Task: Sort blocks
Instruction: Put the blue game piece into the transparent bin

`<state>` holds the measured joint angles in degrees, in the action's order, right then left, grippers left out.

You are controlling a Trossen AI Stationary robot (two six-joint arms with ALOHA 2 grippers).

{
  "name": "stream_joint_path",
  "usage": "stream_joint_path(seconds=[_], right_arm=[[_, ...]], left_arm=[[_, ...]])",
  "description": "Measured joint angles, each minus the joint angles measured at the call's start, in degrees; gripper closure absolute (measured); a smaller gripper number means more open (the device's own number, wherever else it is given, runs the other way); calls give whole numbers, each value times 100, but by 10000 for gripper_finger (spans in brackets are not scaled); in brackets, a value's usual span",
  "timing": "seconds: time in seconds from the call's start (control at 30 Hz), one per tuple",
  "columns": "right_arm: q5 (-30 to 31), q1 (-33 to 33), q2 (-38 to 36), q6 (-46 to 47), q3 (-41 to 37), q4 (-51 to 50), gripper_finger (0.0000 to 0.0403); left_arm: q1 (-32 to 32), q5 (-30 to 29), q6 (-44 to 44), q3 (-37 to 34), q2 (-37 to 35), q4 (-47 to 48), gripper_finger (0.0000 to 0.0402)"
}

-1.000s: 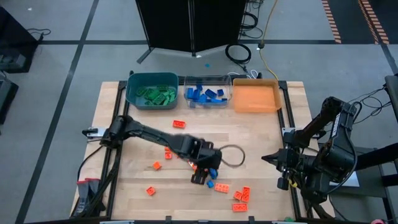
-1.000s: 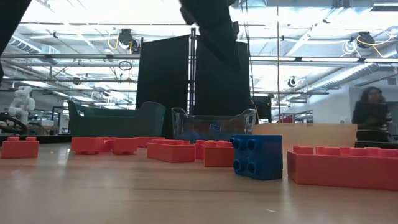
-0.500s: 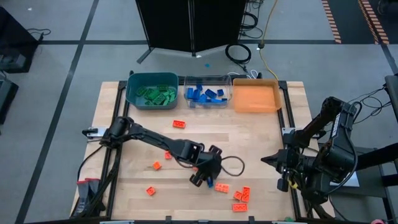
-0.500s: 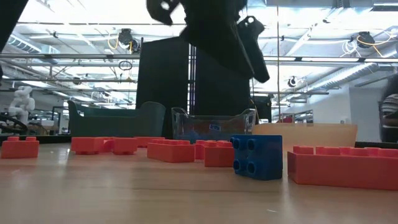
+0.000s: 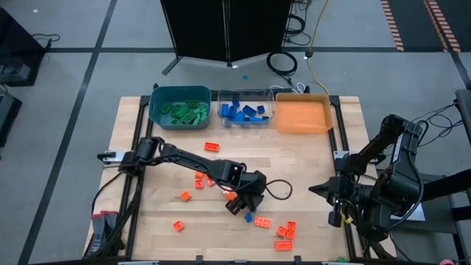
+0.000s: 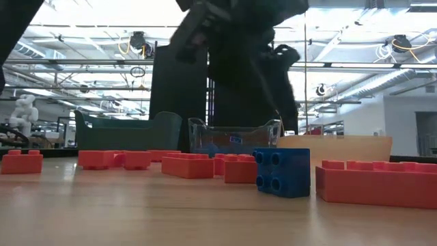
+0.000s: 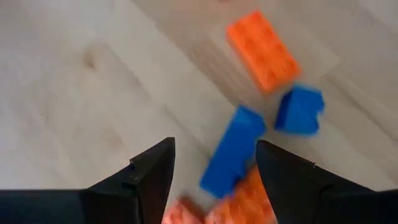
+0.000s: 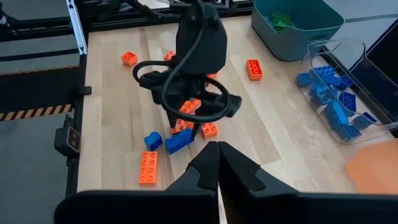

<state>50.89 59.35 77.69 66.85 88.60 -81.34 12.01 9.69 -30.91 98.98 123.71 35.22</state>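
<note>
Overhead, left gripper (image 5: 243,207) sits low over the table (image 5: 309,158), near centre toward 5 o'clock, fingers (image 7: 152,177) spread apart with nothing between them; a long blue block (image 7: 231,151) lies flat on the wood just ahead of the gap, untouched. Beside it a small blue block (image 7: 300,111), and past that a long orange-red block (image 7: 262,50). More orange-red blocks (image 5: 285,234) cluster toward 5 o'clock of the table; single ones scattered at 7 o'clock (image 5: 178,226), another (image 5: 185,196) west of the gripper, one (image 5: 212,146) north of centre. Bins line the 12 o'clock edge: teal bin (image 5: 156,103) at 11 holding green blocks (image 5: 185,112), clear bin (image 5: 271,103) at 12 holding blue blocks (image 5: 243,112), orange bin (image 5: 302,116) at 1. From table height, a blue block (image 6: 281,172) stands in front with orange-red bricks either side. Right gripper (image 5: 315,188) waits high above the table, inside its 3 o'clock edge, fingers pressed together, holding nothing.
</note>
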Motion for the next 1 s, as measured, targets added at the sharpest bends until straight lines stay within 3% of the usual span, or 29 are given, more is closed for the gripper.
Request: stream_joint_path(seconds=[0.37, 0.63, 0.83, 1.0], right_arm=[[0, 0, 0, -10, 1, -84, 402], [-3, 0, 1, -4, 0, -108, 402], [-8, 0, 0, -3, 0, -115, 402], [-2, 0, 0, -2, 2, -129, 402]], left_arm=[[13, 271, -9, -6, 346, 129, 177], [4, 257, -241, 11, 668, 167, 235], [7, 94, -240, 22, 692, 203, 304], [4, -30, 216, 23, 608, 97, 308]])
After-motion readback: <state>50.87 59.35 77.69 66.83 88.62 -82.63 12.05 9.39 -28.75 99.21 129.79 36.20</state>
